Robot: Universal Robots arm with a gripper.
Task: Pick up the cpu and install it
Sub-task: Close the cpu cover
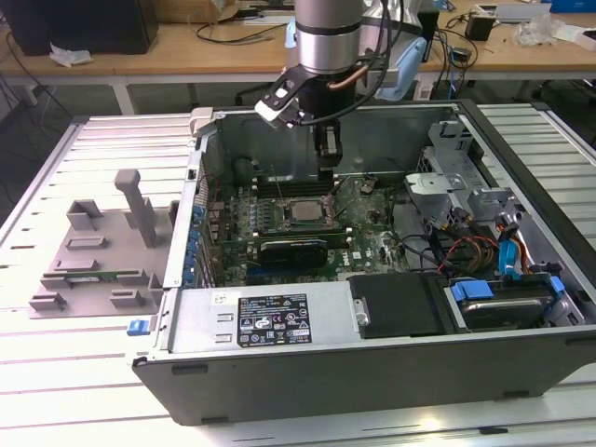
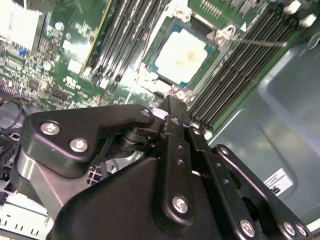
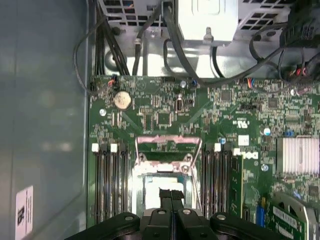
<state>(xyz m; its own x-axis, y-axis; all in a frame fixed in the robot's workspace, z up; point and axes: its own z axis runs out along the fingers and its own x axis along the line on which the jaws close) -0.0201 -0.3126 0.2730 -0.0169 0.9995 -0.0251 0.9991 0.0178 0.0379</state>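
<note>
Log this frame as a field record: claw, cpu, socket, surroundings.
claw: black, fingers shut together, holding nothing
cpu: small flat square chip, pale silver metal top, lying in the dark square metal-framed socket
board: green motherboard inside the open grey computer case
claw vs cpu: claw over the chip; cannot tell if they touch
fixture: grey plastic fixture blocks, outside the case, on the exterior view's left

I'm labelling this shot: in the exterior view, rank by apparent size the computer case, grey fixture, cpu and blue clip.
Largest to smallest:
1. computer case
2. grey fixture
3. cpu
4. blue clip
The last two look nearly alike, and the clip is nearer the camera, so their order is unsure.
</note>
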